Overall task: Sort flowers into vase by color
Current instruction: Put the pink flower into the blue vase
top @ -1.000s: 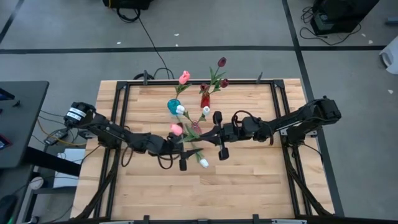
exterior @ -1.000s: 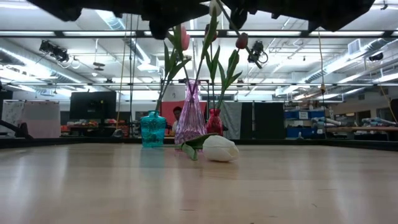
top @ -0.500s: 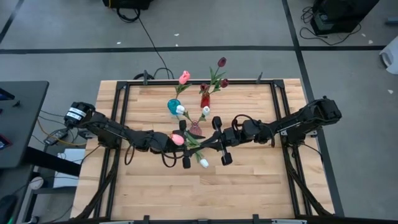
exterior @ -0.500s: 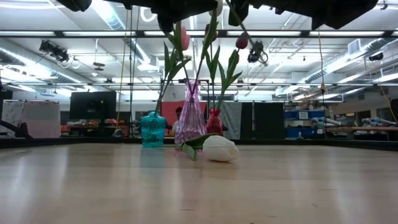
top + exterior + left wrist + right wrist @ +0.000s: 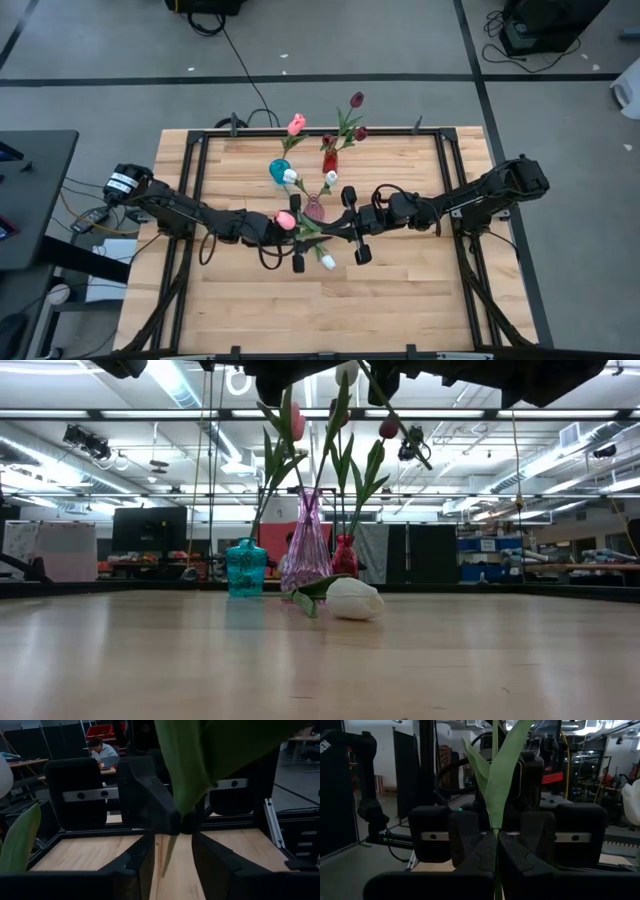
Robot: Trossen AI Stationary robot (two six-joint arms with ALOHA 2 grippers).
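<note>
High view shows you both arms meeting mid-bench, just in front of the pink vase [image 5: 315, 208]. Your right gripper [image 5: 352, 226] sits just right of that vase with its jaws clenched on a green stem [image 5: 495, 845]; the right wrist view shows the stem pinched upright between the fingers [image 5: 475, 852], a long leaf rising above them. Your left gripper [image 5: 297, 244] faces it from the vase's left. In the left wrist view the jaws stand apart on either side of the same stem [image 5: 167, 855], with a gap on each side and a broad leaf hanging above; you cannot tell from that view whether either finger touches it. A pink tulip head [image 5: 285, 219] shows just left of the pink vase, above the left arm.

One white tulip [image 5: 328, 262] lies on the bench [image 5: 400, 290] in front of the pink vase, near both grippers; the low view shows its head [image 5: 355, 599] resting on the wood. Behind the pink vase stand a teal vase [image 5: 277, 171] with a pink tulip [image 5: 296, 124] and a red vase [image 5: 328, 160] with maroon tulips [image 5: 356, 100]. Two white heads [image 5: 290, 176] show, one beside the teal vase and one between the red and pink vases.
</note>
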